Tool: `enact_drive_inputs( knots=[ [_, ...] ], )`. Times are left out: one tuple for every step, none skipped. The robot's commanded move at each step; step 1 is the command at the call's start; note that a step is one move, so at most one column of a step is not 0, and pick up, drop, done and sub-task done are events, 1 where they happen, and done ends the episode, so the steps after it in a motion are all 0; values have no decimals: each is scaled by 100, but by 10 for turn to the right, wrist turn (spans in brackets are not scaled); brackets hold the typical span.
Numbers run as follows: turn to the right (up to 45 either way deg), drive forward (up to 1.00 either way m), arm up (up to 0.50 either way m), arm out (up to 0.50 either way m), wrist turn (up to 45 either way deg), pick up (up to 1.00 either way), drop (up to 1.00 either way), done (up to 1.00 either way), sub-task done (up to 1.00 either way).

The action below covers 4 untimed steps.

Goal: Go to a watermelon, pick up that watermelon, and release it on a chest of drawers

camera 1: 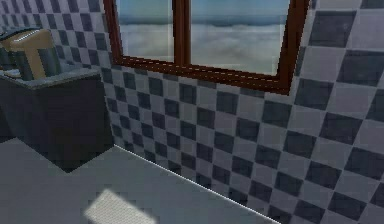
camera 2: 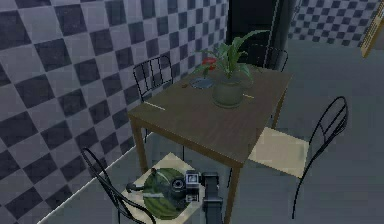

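Forward view first: a blue-and-grey checkered wall (camera 1: 300, 120) runs across, with a wood-framed window (camera 1: 205, 30) set high in it; at the left stands a dark counter (camera 1: 55, 120) with a beige appliance (camera 1: 30, 50) on top; the grey floor (camera 1: 60, 180) lies bare ahead

Now the arm side view, where the action is: a brown wooden table (camera 2: 200, 125) carries a potted plant (camera 2: 228, 75), and black wire chairs ring it; the near chair (camera 2: 112, 185) is pulled up to the table's near corner, and on its pale seat lies the watermelon (camera 2: 155, 192), green and striped; the arm (camera 2: 215, 207) comes in low from the bottom edge, likely set at seat height to meet the fruit, and the gripper (camera 2: 180, 188) sits right at the melon's side; whether the fingers have it I cannot tell, since the melon lies on the seat behind them; my call is that the pick-up is the step in hand, with the chest of drawers a later leg
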Motion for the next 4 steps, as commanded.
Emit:
enact_drive_inputs(
  knots=[
    [0, 0, 0, 0, 240, 0, 0, 0, 0],
    [0, 0, -30, 0, 0, 0, 0, 0, 0],
    [0, 0, 0, 0, 0, 100, 0, 0, 0],
    [0, 0, 10, 0, 0, 0, 0, 0, 0]
  ],
)
